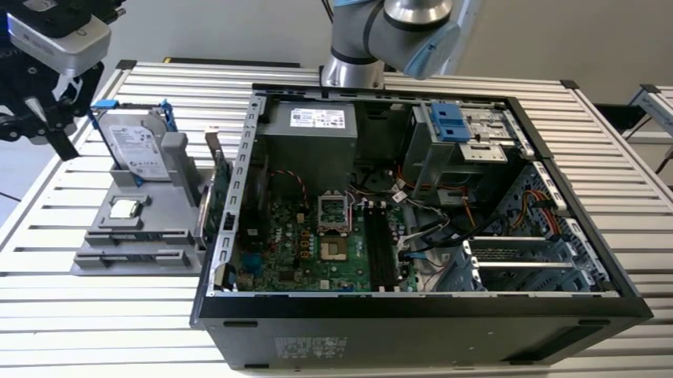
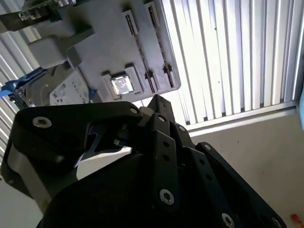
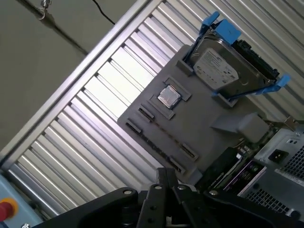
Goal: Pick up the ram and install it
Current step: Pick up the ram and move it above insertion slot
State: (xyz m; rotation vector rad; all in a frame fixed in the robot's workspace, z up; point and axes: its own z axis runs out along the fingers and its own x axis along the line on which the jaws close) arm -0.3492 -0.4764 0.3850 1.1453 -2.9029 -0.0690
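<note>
**Pincer hanging over the table's far left; ram standing in the grey holder**

- **Pincer** (image 3: 165, 173): is hanging above the slatted table (image 1: 94, 315) at the exterior view's far left, just off the far end of the grey holder (image 1: 126, 256). It is carrying nothing and touching nothing. It is closed.
- **Ram** (image 1: 220, 201): is standing on its long edge in the two slots across the holder's near end. It is sitting well apart from the pincer.
- **Hard drive** (image 1: 137, 146): is standing upright in its blue frame at the holder's far end. Of the holder's parts, it is sitting nearest the pincer.
- **Processor chip** (image 1: 126, 209): is lying flat in a recess near the holder's middle, showing beyond the pincer in both wrist views.
- **Computer case**: is lying open on its side to the holder's right, with the motherboard (image 1: 315, 244) facing up.
- **Arm base** (image 1: 352, 71): is standing at the table's far edge, behind the case.
</note>
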